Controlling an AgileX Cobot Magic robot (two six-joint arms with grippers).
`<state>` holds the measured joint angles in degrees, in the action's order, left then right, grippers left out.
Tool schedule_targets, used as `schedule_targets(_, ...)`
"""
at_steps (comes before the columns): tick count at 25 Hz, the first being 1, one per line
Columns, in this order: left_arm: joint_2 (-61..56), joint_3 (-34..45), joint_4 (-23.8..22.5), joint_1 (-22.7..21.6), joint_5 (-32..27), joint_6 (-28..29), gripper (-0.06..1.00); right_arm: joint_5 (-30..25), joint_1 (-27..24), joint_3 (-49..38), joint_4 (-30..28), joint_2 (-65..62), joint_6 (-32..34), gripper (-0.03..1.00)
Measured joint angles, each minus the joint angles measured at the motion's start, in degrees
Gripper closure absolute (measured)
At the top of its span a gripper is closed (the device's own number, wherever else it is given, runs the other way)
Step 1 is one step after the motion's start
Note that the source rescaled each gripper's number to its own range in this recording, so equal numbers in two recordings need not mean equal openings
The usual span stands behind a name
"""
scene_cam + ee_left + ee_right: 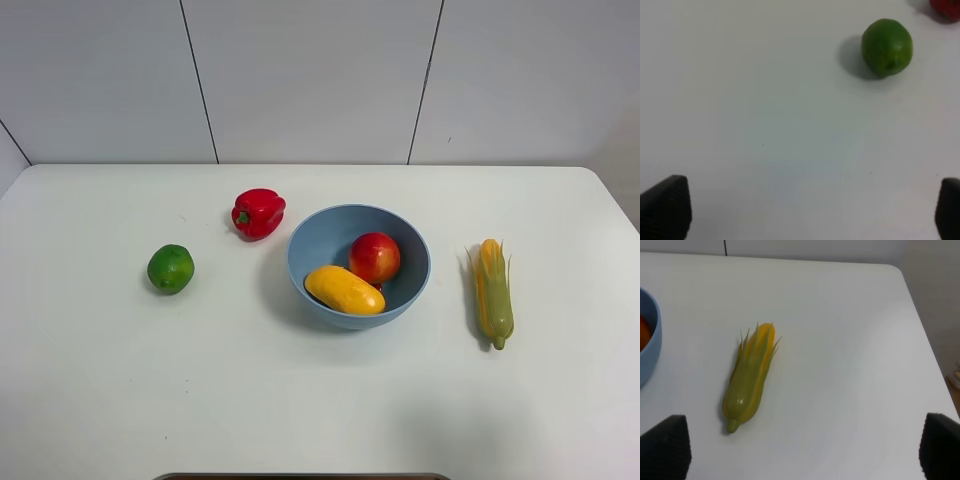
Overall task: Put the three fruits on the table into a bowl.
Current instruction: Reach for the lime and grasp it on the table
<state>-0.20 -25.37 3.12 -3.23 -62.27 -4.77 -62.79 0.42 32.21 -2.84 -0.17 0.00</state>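
The surface (320, 400) is plain white, with a few tiny dark specks. Left of centre in the high view, the lime (171, 268) is an even mid green. Up and to the right of it, the bell pepper (259, 212) is glossy red with a green stem. At centre, the bowl (325, 235) is light blue inside and out. In it, the mango (344, 289) is yellow-orange and the apple (375, 257) red with a yellowish blush. At right, the corn cob (493, 292) shows yellow kernels in green husk. Along the top, the wall (310, 80) is pale grey with thin dark seams. The left end effector (807, 212) and right end effector (802, 450) are black, finely ribbed.
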Motion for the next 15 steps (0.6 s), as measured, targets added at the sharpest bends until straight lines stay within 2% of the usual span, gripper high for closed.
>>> schedule_targets(15, 0.0, 0.0, 0.0, 0.0, 0.0, 0.0, -0.06, 0.0, 0.0, 0.0, 0.0, 0.0, 0.0, 0.19)
